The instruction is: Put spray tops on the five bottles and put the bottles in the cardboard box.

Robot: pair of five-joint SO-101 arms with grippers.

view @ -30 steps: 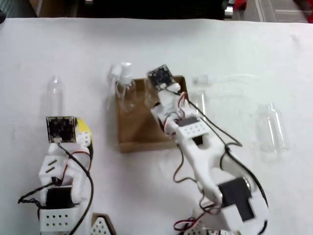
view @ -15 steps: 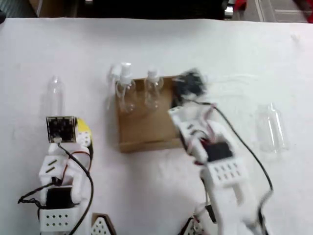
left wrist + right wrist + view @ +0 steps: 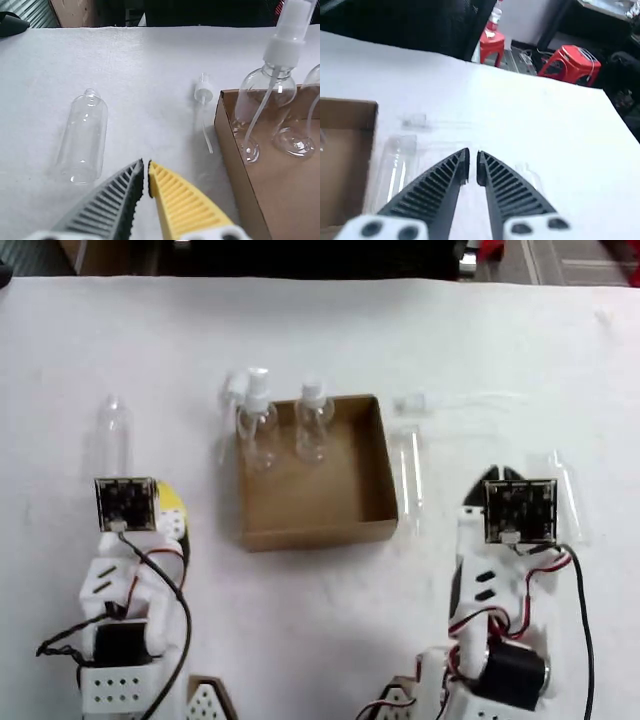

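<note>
Empty and nearly shut, the right gripper (image 3: pixel 472 167) has drawn back from the open brown cardboard box (image 3: pixel 310 495), leaving a second clear plastic spray-topped bottle (image 3: pixel 311 425) standing inside beside the first capped bottle (image 3: pixel 257 430), so two of five look done, while the left gripper (image 3: pixel 145 172), closed on nothing, sits left of the box.

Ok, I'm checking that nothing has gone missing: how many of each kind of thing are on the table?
Capped bottles: 2
Bare bottles: 3
Loose spray tops: 3
Box: 1
Total: 9
</note>
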